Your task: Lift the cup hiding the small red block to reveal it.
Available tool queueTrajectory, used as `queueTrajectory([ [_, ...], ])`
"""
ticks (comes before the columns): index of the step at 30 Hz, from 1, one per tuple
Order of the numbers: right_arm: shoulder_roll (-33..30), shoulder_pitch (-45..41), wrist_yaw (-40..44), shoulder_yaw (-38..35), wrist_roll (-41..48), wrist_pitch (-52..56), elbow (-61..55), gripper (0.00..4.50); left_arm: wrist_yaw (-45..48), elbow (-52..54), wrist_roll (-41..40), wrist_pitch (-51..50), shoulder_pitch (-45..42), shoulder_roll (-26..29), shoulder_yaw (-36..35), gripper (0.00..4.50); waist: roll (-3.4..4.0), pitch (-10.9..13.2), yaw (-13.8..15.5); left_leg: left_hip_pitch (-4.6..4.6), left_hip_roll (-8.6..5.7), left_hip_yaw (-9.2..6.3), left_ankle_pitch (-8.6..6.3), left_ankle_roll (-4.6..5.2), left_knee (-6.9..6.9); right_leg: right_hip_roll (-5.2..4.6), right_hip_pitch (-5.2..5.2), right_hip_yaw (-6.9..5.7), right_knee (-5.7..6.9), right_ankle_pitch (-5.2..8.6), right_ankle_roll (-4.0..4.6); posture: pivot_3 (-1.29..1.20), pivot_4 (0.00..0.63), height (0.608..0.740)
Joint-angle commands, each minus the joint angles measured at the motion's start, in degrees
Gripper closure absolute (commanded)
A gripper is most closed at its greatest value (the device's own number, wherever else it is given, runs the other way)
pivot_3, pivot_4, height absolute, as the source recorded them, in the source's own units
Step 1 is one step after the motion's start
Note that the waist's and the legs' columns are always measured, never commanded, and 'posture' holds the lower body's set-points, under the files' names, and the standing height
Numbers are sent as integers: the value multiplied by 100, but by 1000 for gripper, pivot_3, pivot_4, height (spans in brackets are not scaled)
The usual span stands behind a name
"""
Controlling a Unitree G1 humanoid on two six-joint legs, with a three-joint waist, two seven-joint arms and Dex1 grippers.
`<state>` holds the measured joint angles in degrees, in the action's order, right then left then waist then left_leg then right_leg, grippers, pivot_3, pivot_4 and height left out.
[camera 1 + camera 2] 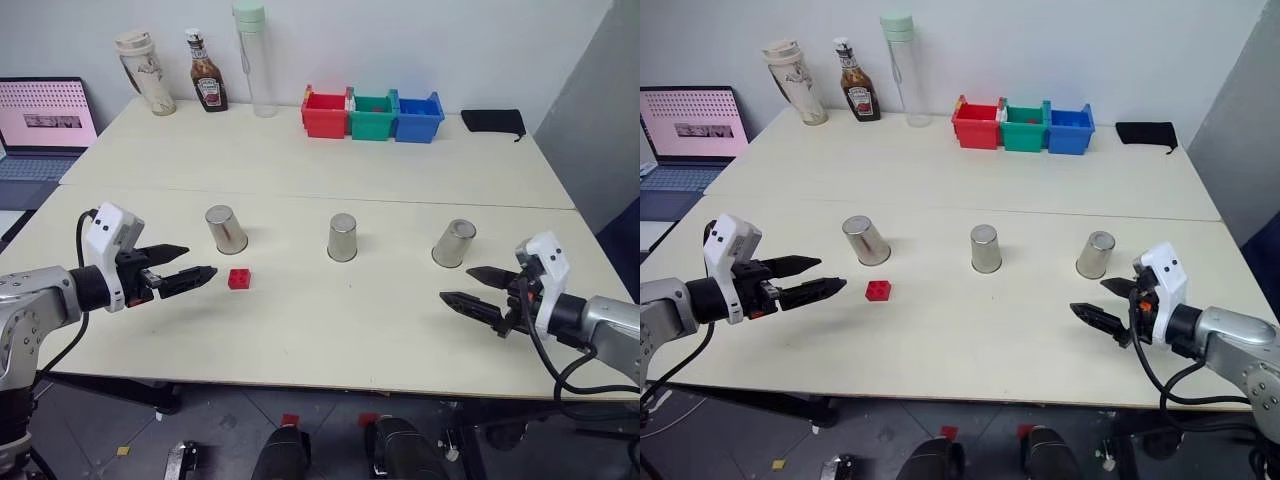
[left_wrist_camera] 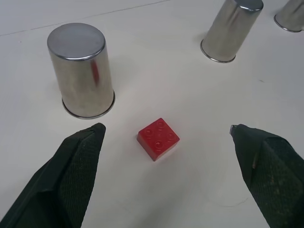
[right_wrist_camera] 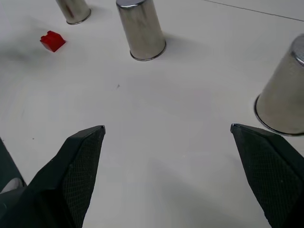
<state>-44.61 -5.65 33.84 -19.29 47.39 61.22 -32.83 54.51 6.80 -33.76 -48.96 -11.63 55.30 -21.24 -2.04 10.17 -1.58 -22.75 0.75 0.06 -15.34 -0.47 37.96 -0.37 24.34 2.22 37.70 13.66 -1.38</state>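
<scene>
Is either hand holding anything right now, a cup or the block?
Nothing is held. The left hand and the right hand are open; the small red block lies bare on the table.

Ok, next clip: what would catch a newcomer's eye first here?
Probably the small red block, lying bare on the pale table just in front of the leftmost of three upturned steel cups set in a row. Next, the two open grippers, left beside the block, right near the rightmost cup, both empty.
</scene>
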Motion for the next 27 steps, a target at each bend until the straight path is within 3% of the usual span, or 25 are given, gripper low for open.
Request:
queueTrajectory([
  [1, -89, -24, -7, -313, 222, -27, -148, 0, 119, 25, -37, 85, 61, 122, -66, 13, 0, 0, -6, 0, 0, 1, 0, 0, 0, 0, 0, 1, 0, 0, 0, 0, 150, 740],
  [27, -259, 259, -218, -284, 309, -236, -342, 0, 305, 23, -35, 84, 90, 291, -25, 13, -1, -1, -5, 4, -1, 4, 0, 0, 3, -1, -2, 4, 4, -1, -1, 0, 150, 740],
])
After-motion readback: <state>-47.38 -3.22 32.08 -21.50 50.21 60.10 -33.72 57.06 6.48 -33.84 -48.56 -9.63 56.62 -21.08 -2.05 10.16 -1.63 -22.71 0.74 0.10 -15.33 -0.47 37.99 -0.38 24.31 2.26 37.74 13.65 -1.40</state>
